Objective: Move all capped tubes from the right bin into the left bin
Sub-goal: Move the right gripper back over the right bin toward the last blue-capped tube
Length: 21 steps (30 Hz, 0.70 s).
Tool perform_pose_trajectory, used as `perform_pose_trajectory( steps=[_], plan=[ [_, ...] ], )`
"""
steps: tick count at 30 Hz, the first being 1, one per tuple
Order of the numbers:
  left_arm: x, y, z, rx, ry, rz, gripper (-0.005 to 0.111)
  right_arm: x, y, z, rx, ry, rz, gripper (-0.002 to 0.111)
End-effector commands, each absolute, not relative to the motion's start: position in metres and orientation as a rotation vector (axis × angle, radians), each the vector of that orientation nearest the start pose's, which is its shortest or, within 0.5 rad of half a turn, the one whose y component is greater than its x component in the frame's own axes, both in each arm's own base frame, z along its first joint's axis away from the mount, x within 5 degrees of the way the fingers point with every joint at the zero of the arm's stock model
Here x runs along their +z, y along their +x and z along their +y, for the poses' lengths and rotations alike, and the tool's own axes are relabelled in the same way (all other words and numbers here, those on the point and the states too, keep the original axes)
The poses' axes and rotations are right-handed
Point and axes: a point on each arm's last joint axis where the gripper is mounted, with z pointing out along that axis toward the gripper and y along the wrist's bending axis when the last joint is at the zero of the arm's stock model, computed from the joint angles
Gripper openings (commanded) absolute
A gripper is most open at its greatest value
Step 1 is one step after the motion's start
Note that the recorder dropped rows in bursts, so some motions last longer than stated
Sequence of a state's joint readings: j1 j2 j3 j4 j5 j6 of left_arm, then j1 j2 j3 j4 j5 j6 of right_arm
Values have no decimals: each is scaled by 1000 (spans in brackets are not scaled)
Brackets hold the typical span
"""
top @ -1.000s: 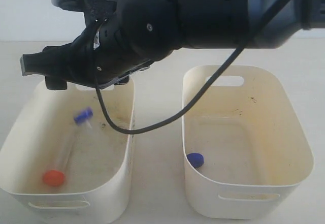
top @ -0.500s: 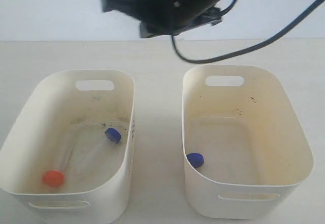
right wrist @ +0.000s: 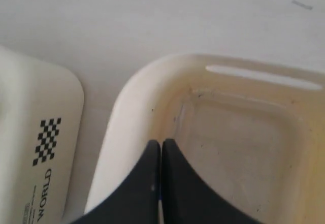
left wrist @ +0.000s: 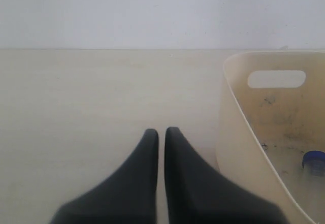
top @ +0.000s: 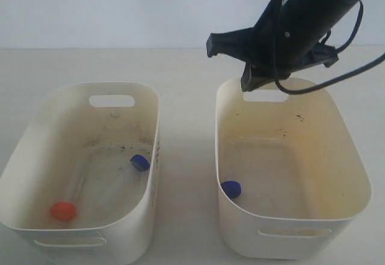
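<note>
The right gripper [right wrist: 161, 142], jaws pressed together, hovered over the 12 o'clock rim of the right bin [top: 352, 157], where one blue-capped tube [top: 231, 188] lay at 7 o'clock. The left bin [top: 36, 133] held an orange-capped tube [top: 63, 210] at 7 and a second blue-capped tube [top: 139, 162] at 3. The left gripper [left wrist: 161, 131], jaws likewise closed, sat outside that bin.

We log a pale beige table [top: 186, 67] carrying two cream oval tubs, side by side but apart — the left bin [top: 60, 127] at lower left, the right bin [top: 337, 139] at lower right.
</note>
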<state>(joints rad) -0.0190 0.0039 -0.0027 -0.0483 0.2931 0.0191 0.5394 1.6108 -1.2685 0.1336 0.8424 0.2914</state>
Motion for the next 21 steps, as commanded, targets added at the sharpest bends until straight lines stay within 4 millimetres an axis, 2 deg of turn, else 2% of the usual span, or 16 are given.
perform_pose_trajectory(
  steps=[1,15,21],
  plan=[
    [187,54,-3,-57,-3,1779,4,269,280,180,480,-264,2744,0],
    [187,54,-3,-57,-3,1779,4,265,280,179,453,-337,2738,0],
    [187,54,-3,-57,-3,1779,4,263,288,164,447,-241,2771,0]
  ],
)
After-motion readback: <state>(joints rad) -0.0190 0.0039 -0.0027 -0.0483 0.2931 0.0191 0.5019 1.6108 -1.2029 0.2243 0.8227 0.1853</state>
